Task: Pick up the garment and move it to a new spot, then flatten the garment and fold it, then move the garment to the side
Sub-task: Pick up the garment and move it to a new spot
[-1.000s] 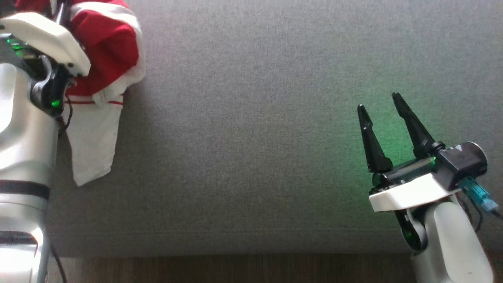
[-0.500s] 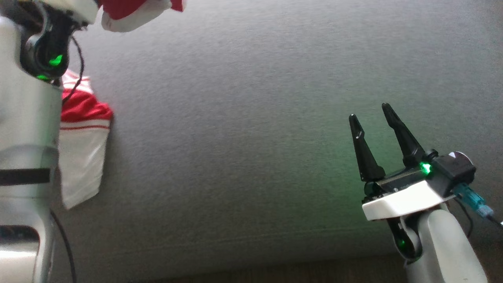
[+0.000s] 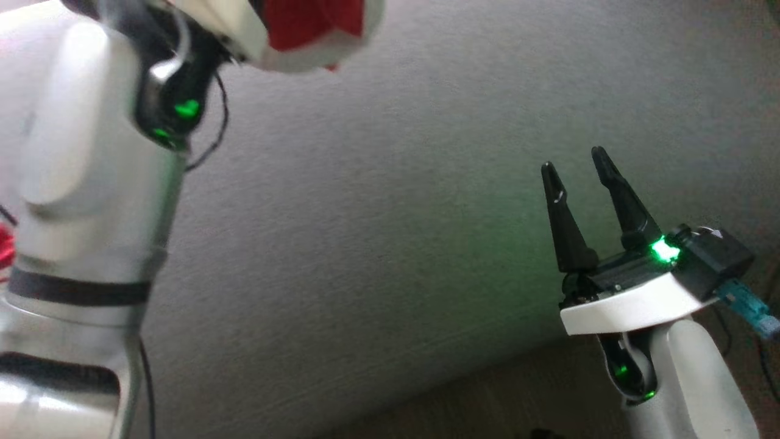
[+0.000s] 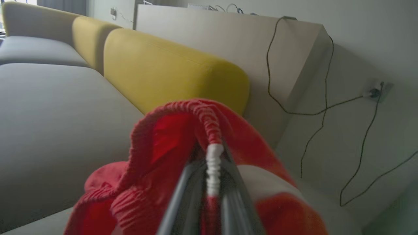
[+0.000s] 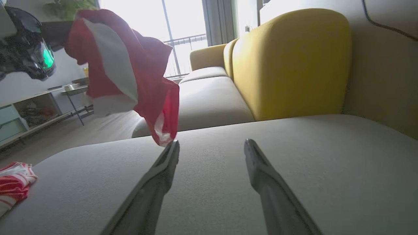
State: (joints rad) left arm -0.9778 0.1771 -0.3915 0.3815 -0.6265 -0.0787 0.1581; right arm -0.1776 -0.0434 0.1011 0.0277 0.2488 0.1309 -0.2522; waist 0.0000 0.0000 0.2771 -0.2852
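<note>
The garment (image 5: 124,71) is red with white panels and hangs in the air above the grey sofa seat (image 5: 294,156), held from its top at the upper left of the right wrist view. In the left wrist view my left gripper (image 4: 210,155) is shut on its ribbed red-and-white edge (image 4: 209,124). The head view shows a bunch of the garment (image 3: 311,30) at the top, beyond my left wrist. My right gripper (image 3: 576,167) hovers open over the seat's front right, with nothing between its fingers (image 5: 163,169).
A second red-and-white striped cloth (image 5: 13,182) lies at the seat's left end. Yellow back cushions (image 5: 290,62) stand behind the seat. Black cables (image 4: 323,107) run down the wall. The wooden floor (image 3: 487,402) shows past the seat's front edge.
My left arm has swung up and to the right with the garment. The head camera has tilted. My right gripper stays open.
</note>
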